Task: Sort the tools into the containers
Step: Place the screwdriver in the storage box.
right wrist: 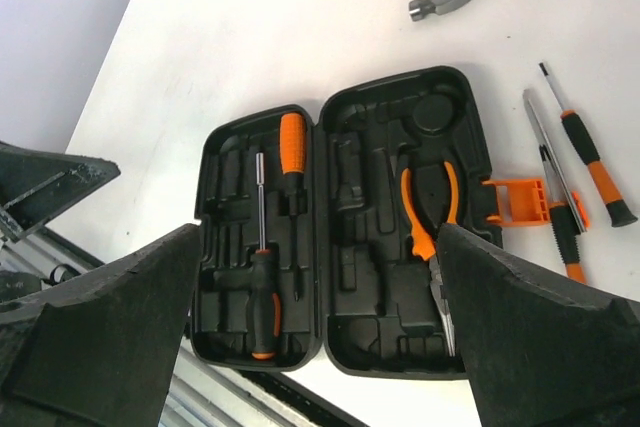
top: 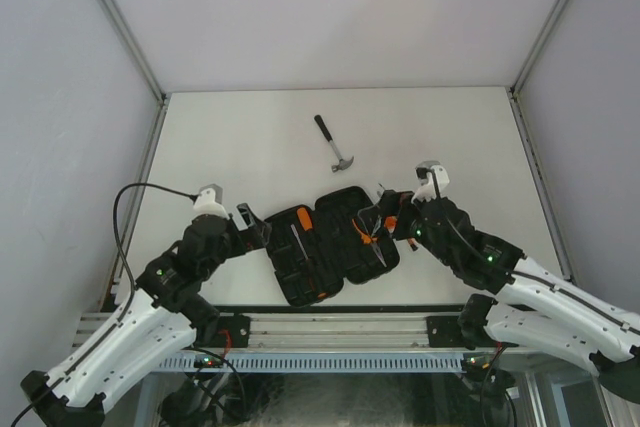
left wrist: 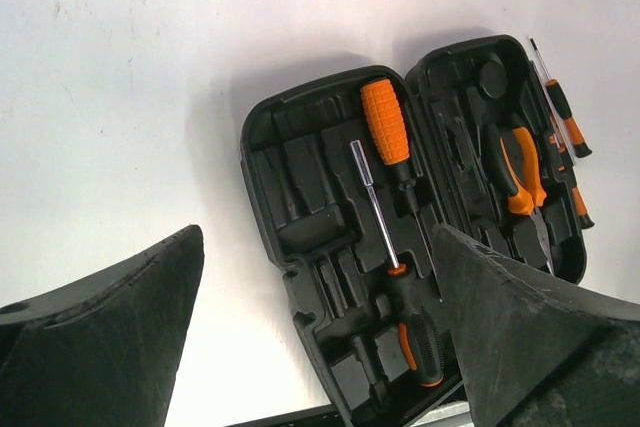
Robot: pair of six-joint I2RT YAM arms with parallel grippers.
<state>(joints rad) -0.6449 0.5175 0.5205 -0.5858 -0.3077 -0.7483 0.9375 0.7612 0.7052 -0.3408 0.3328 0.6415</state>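
Both my grippers hang released, nothing in them: my left gripper [left wrist: 318, 237] and my right gripper [right wrist: 318, 232] gape wide above the open case [right wrist: 400, 87]. By my reckoning the job is about half done. Seated in the case are one pair of pliers [right wrist: 430, 209] in the right half, plus one long screwdriver [right wrist: 265, 297] and one stubby orange handle [right wrist: 291, 147] in the left half. Out on the table [top: 230, 137] lies one hammer [top: 333, 144], well apart at twelve o'clock from the case in the top view. Slim screwdrivers [right wrist: 592, 159] lie just beside the case at three o'clock in my right wrist view; I count two for sure, maybe a third tucked against them. There's one case, with one orange latch [right wrist: 515, 199]. Left to do: the hammer and the slim ones into their slots.
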